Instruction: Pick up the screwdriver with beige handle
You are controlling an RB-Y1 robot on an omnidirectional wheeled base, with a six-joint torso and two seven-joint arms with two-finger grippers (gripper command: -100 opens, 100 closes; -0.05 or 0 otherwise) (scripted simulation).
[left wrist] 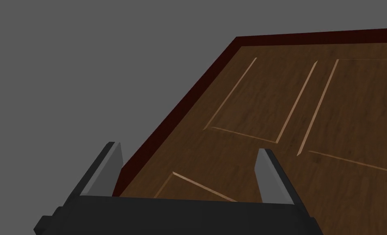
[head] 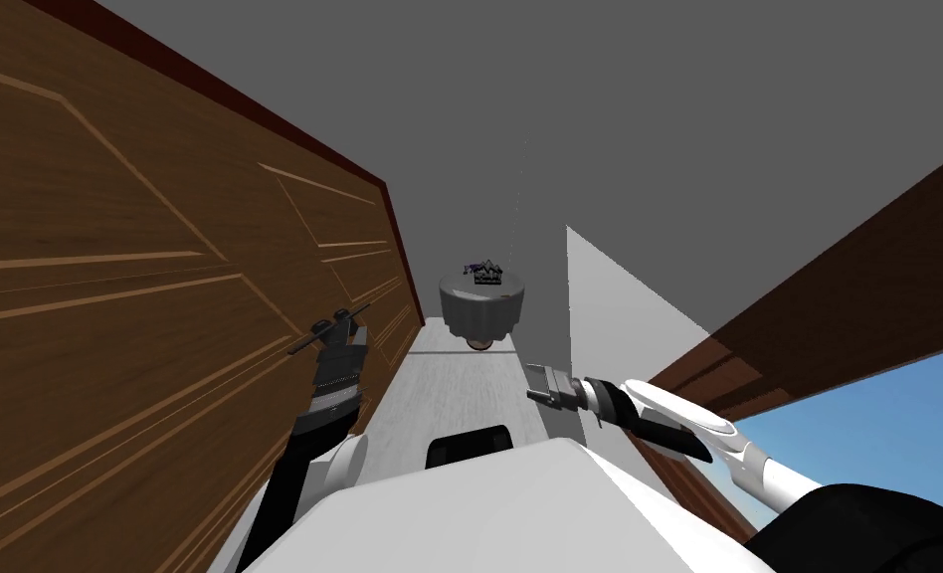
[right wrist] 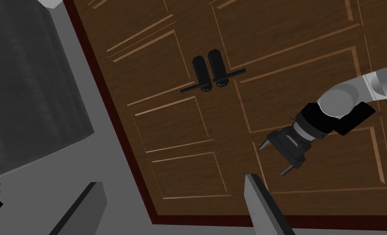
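Note:
Far ahead down the corridor stands a round grey table (head: 481,303) with a small heap of dark things (head: 484,271) on top; they are too small to tell a screwdriver among them. My left gripper (head: 340,333) is raised beside the brown double door (head: 111,298), open and empty, as its wrist view shows (left wrist: 188,171). My right gripper (head: 536,384) is held out to the right, open and empty (right wrist: 331,208). Its wrist view looks across at the left gripper (right wrist: 284,151) in front of the door. Both grippers are far short of the table.
The double door (right wrist: 270,61) with black lever handles (right wrist: 210,75) runs along my left. A white wall edge (head: 609,328) and brown panelling (head: 857,298) close the right side. A light floor strip (head: 460,388) leads to the table. The table's grey side (right wrist: 25,81) is in the right wrist view.

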